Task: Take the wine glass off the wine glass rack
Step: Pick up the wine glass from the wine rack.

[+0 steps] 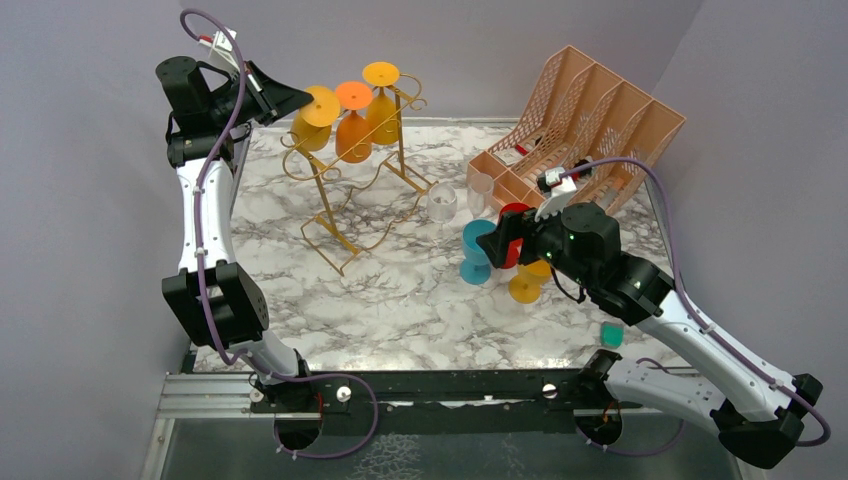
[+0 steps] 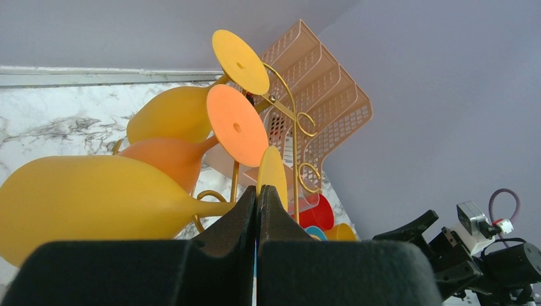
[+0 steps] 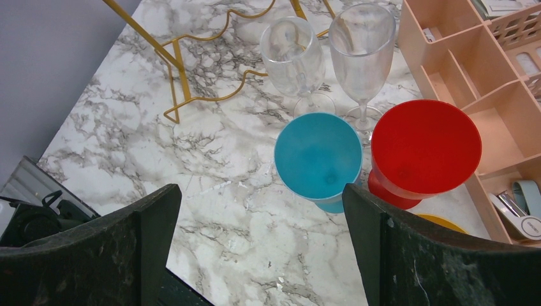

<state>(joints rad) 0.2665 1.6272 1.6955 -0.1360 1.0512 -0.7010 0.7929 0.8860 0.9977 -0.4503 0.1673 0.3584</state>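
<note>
White marble bench (image 1: 400, 300), grey-veined, between plain lilac walls (image 1: 480, 50). The gold wine glass rack (image 1: 335, 195) stands toward its far left corner, a yellow wine glass (image 1: 312, 120) hanging bowl-down beside the clenched left pincer (image 2: 257, 191). The right pincer (image 3: 261, 191), released, hovers over a blue glass (image 3: 318, 156) and a red glass (image 3: 426, 143) nearer the right edge.

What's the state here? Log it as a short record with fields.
rack: gold wire wine glass rack, standing on marble table
on rack: left yellow wine glass, orange wine glass, right yellow wine glass, all hung upside down
left gripper: shut, at the left yellow wine glass's foot
right gripper: open, above blue glass and red glass
</note>
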